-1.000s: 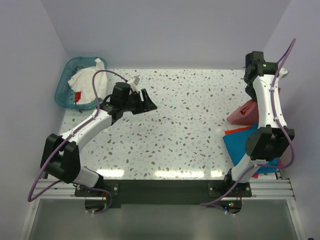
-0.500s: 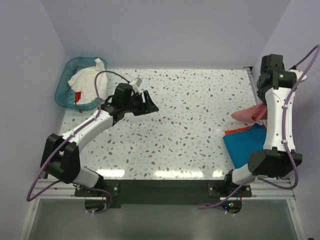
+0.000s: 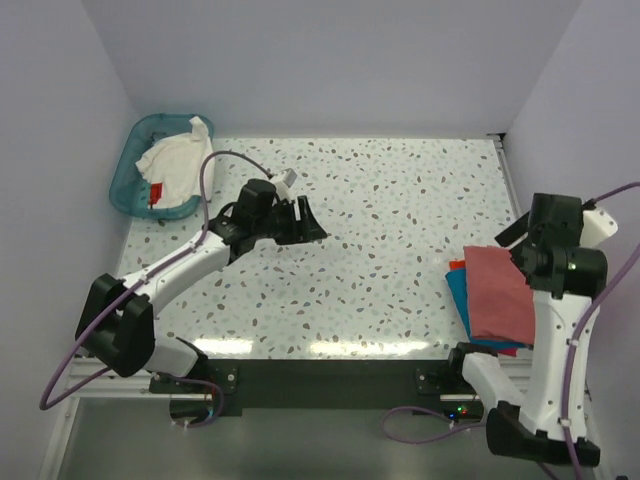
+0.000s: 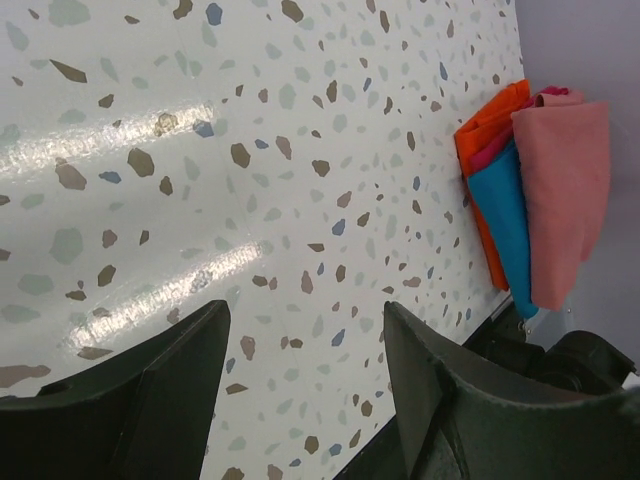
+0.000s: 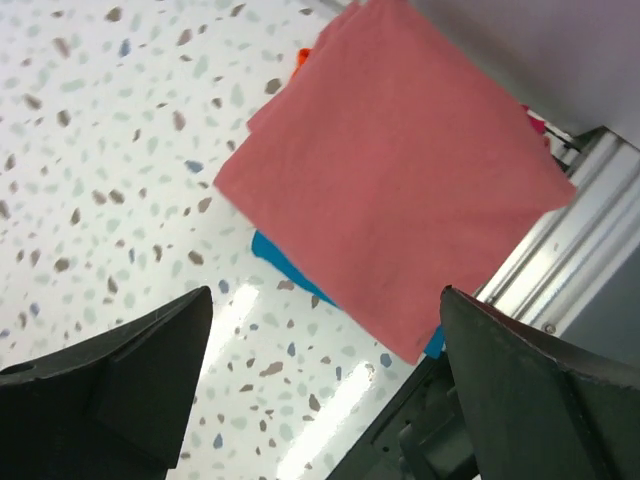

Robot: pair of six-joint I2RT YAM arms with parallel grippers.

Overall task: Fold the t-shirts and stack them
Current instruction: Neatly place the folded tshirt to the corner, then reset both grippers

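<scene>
Salmon-red t-shirt [image 3: 498, 292] now loose atop the teal-blue one [image 4: 500, 215], right fingers [image 5: 130, 370] newly apart, left fingers [image 4: 150, 400] apart as before.

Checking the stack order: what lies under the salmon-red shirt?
A folded teal-blue shirt peeks out under the salmon-red shirt, with orange-red cloth at the stack's edge. Some crimson-pink cloth shows beneath too.
</scene>
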